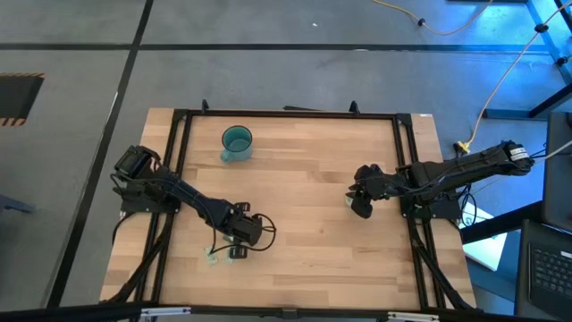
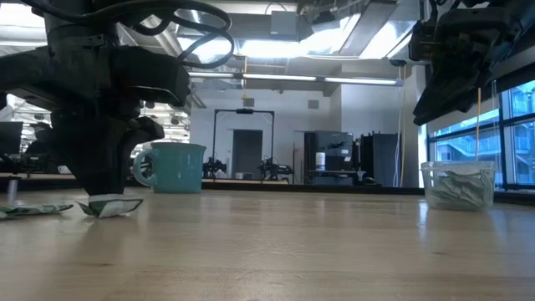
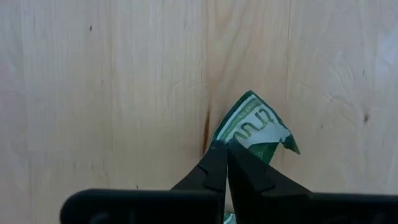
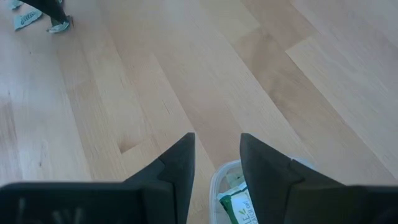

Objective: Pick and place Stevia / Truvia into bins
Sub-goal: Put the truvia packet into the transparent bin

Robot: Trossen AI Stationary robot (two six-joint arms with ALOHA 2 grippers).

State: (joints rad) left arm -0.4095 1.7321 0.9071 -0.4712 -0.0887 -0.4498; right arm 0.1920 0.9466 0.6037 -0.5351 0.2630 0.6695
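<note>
At the lower left of the high view, the left claw (image 3: pixel 225 163) is pressed together, pinching a corner of a crumpled green-and-white paper sachet (image 3: pixel 256 129) on the pale wooden surface (image 1: pixel 304 215). Another flat sachet (image 2: pixel 32 210) lies just beside it. At the right, the right claw (image 4: pixel 216 163) hangs spread over the clear plastic cup (image 2: pixel 457 185), which holds sachets. Farthest, at upper centre, stands the teal-blue cup (image 1: pixel 237 141).

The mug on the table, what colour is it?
Teal-blue; the mug shows best in the low view.

Table (image 1: pixel 313 215) middle bare, passable; teal cup (image 1: pixel 237 143) blocks far edge, clear cup (image 2: pixel 457 185) right side.
</note>
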